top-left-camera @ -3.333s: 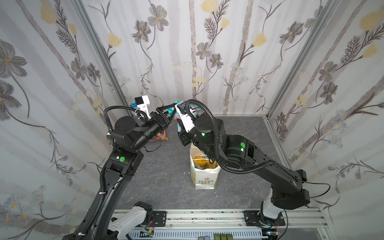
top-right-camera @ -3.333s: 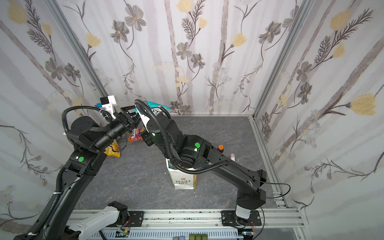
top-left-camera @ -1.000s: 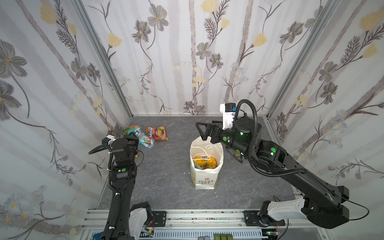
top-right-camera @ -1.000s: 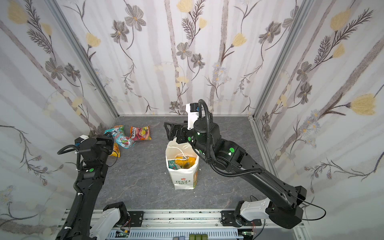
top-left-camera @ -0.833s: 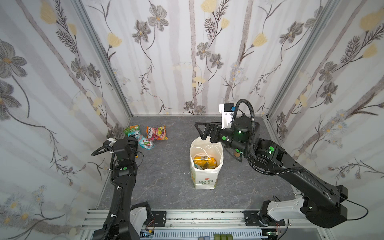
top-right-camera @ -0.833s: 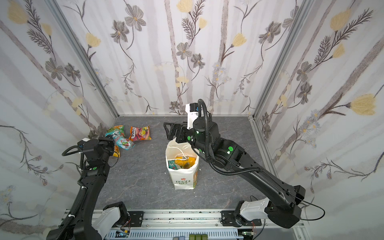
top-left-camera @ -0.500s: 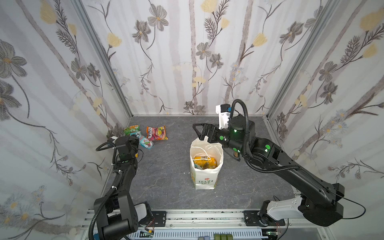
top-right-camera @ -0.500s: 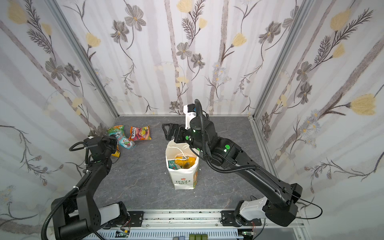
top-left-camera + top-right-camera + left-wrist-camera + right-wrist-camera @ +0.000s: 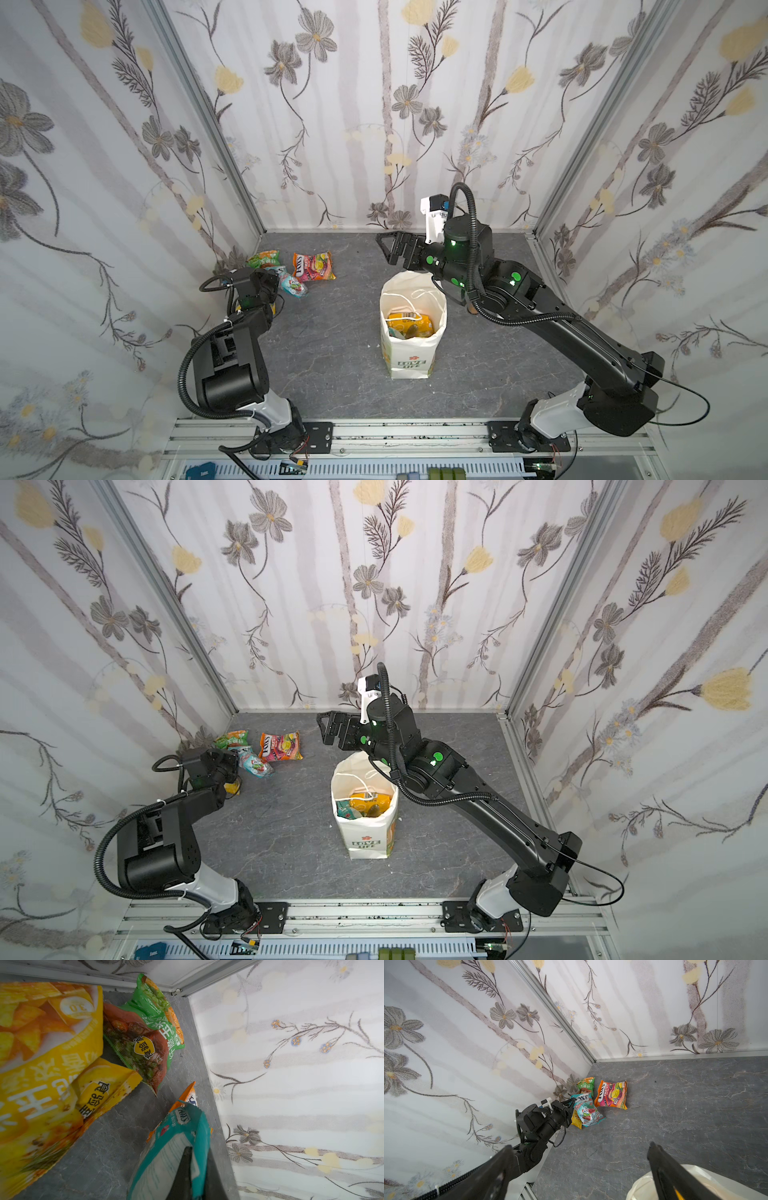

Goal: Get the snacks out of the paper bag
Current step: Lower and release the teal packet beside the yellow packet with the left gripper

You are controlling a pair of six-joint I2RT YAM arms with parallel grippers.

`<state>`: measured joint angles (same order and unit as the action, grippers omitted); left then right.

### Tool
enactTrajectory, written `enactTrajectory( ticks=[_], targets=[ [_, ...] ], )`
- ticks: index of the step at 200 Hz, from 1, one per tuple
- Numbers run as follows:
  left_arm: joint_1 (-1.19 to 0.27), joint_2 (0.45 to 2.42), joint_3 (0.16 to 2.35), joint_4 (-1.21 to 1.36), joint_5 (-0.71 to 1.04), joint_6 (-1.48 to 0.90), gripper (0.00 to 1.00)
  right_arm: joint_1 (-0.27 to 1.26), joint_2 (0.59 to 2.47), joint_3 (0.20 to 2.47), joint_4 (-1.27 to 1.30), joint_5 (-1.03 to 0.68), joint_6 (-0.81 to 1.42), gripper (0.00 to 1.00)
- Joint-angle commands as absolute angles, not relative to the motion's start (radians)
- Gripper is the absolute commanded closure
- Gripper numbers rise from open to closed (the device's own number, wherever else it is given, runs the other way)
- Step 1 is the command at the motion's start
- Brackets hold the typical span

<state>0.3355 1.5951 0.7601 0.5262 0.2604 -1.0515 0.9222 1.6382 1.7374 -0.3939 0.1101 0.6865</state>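
The white paper bag stands upright mid-floor, its mouth open, with yellow and teal snacks inside. More snacks lie in the left rear corner: a green packet, an orange FOX'S packet and yellow packets. My left gripper is low by that pile, shut on the edge of a teal packet. My right gripper hangs open and empty above the floor, just behind the bag's far rim.
Flowered walls close in on three sides; the left wall is right beside the held packet. A metal rail runs along the front edge. The right arm's elbow hangs over the floor right of the bag.
The two grippers, close together high at the back seconds ago, have parted. In the last second the left arm folded down towards the corner; the right gripper drifted slightly left.
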Motion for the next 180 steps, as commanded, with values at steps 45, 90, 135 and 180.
enactTrajectory(
  ticks=[45, 90, 135, 180],
  targets=[
    [0.339, 1.704, 0.904, 0.439, 0.368, -0.912, 0.85, 0.899, 1.664, 1.755, -0.36, 0.066, 0.684, 0.01],
    [0.336, 1.663, 1.003, 0.187, 0.314, -0.774, 0.55, 0.895, 1.66, 1.75, -0.361, 0.069, 0.686, 0.01],
    [0.331, 1.605, 1.149, -0.172, 0.172, -0.519, 0.44, 0.893, 1.664, 1.747, -0.359, 0.05, 0.69, 0.01],
    [0.331, 1.482, 1.183, -0.273, 0.16, -0.451, 0.39, 0.891, 1.664, 1.749, -0.351, 0.034, 0.685, 0.01]
  ],
)
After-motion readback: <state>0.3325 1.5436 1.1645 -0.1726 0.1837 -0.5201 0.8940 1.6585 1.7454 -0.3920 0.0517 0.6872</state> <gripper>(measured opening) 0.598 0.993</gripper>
